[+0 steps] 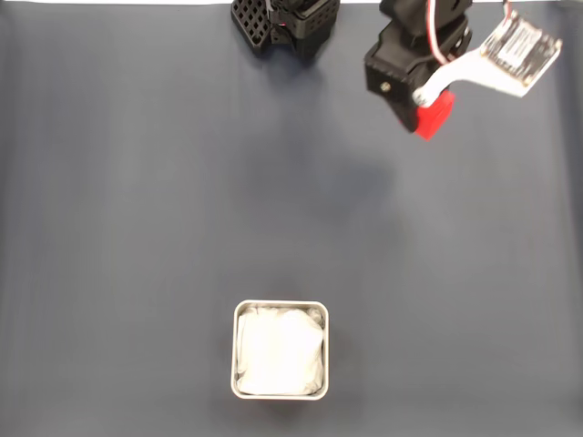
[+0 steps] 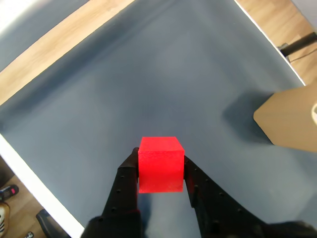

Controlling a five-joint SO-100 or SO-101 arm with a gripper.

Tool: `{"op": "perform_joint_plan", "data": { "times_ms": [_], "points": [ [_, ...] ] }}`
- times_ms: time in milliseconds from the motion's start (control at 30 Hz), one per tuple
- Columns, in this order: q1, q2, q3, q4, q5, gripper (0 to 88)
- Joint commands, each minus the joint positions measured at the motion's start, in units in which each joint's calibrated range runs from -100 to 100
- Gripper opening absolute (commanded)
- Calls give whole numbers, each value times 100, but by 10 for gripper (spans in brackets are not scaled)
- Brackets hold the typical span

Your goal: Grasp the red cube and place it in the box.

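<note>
Red cube [image 2: 160,163] clamped in the raised end effector [image 2: 159,174].

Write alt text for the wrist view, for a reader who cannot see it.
A small bright red cube is gripped between two black fingers rising from the bottom edge, held above a dark grey-blue mat. Pale wooden flooring borders the mat.

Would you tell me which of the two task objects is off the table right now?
The red cube, clamped between the black fingers; the box sits on the mat.
</note>
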Motion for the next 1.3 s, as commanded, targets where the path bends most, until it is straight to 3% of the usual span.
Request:
{"op": "perform_joint_plan", "data": {
  "times_ms": [0, 1267],
  "points": [
    [297, 108, -443, 33, 0, 53],
    [2349, 2959, -3974, -82, -283, 45]
  ]
}}
